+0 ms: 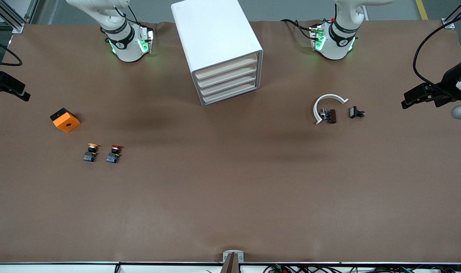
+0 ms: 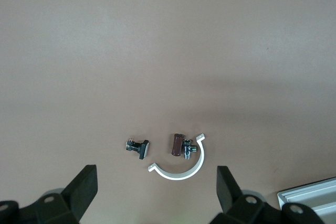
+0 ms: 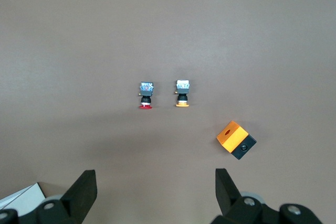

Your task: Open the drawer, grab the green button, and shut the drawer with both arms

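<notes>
Fingers [image 2: 84, 190] spread, cabinet [image 1: 217, 49] drawers all closed

Lighting's even and bright from overhead, soft shadows smear across the brown worktop [image 1: 230, 197]; everything looks sharp, no glare.

The drawer [image 1: 230, 95], lowest of four beige-fronted ones in the white cabinet [image 1: 215, 41], looks fully shut; no green button visible.
</notes>
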Robot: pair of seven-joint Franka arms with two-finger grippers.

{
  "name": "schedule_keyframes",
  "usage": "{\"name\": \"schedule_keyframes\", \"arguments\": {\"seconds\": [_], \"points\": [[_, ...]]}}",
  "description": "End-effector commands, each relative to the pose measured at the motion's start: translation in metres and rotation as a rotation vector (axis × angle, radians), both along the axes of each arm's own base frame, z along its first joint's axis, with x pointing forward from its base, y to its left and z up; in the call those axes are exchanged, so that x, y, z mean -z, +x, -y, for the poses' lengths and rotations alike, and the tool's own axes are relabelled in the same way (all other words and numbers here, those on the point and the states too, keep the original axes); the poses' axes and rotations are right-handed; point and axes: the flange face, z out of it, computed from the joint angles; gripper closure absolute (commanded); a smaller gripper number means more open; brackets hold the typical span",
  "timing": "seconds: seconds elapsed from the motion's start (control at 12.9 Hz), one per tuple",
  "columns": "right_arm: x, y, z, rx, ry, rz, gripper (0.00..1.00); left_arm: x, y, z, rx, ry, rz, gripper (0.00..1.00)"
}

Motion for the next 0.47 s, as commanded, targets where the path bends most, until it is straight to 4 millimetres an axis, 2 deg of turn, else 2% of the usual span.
{"name": "schedule_keyframes", "arguments": {"seconds": [0.0, 0.39], "points": [[-0.0028, -0.0070, 0.0007, 0.018, 0.009, 0.005, 0.00, -0.0041, 0.0022, 0.0030, 0.010, 0.016, 0.003, 0.00], [-0.0028, -0.0070, 0.0007, 0.018, 0.009, 0.005, 0.00, 0.0008, 0.0025, 0.0003, 0.000, 0.010, -0.011, 0.00]]}}
